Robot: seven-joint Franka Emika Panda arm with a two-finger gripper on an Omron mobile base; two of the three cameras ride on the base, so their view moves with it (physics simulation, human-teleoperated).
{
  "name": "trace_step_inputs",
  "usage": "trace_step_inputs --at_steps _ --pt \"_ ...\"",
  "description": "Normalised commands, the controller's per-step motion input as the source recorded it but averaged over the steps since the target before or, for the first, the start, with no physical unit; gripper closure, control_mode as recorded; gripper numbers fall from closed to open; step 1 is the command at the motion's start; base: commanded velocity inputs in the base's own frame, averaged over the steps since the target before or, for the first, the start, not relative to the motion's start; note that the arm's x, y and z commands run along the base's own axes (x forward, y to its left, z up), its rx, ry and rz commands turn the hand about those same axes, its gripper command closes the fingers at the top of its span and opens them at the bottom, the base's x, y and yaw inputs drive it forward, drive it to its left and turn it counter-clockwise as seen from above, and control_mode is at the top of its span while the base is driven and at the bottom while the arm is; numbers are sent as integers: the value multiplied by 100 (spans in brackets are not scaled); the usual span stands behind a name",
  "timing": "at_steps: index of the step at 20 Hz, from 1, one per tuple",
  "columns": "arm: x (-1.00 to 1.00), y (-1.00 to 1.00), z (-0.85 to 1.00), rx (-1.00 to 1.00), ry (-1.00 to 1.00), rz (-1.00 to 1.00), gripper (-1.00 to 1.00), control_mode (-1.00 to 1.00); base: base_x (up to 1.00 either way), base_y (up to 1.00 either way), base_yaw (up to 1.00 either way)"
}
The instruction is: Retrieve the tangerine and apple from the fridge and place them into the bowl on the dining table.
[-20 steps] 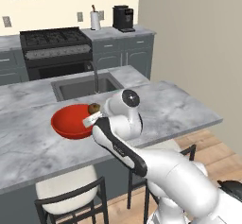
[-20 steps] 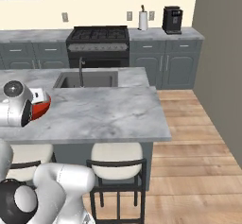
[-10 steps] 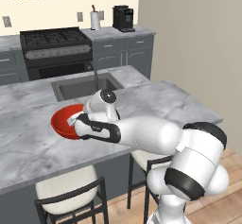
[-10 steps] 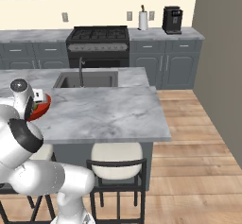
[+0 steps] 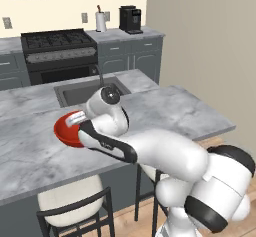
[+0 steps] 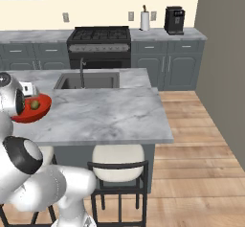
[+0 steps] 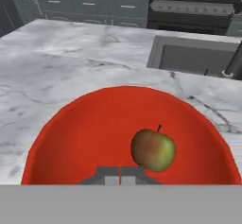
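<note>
Marble-topped, the dining table (image 5: 180, 113) carried the red bowl (image 7: 90, 138) near its front edge, beside the sink (image 6: 88, 81). The apple (image 7: 153, 150) lay inside the bowl, right of centre in the hand view. The gripper (image 7: 120, 175) hung just above the bowl, closed and empty. No tangerine lay in the bowl. Swinging away low, the arm could clip the rim and push the bowl off the table edge.

The arm's elbow now swings out lower and further right than a second ago, folding over the dining table (image 5: 165, 106) edge beside the bowl (image 5: 67, 131)
</note>
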Motion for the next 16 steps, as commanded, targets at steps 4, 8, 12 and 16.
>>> trace_step_inputs --at_steps 4,8,12,16 --pt "-75 -72 100 4 -11 -12 100 -100 0 0 0" --pt "-48 -77 98 7 0 -12 100 -100 0 0 0" --pt "-59 -56 71 5 0 -3 -100 -100 0 0 0" --pt "-93 -49 25 2 -12 0 -100 -100 0 0 0"
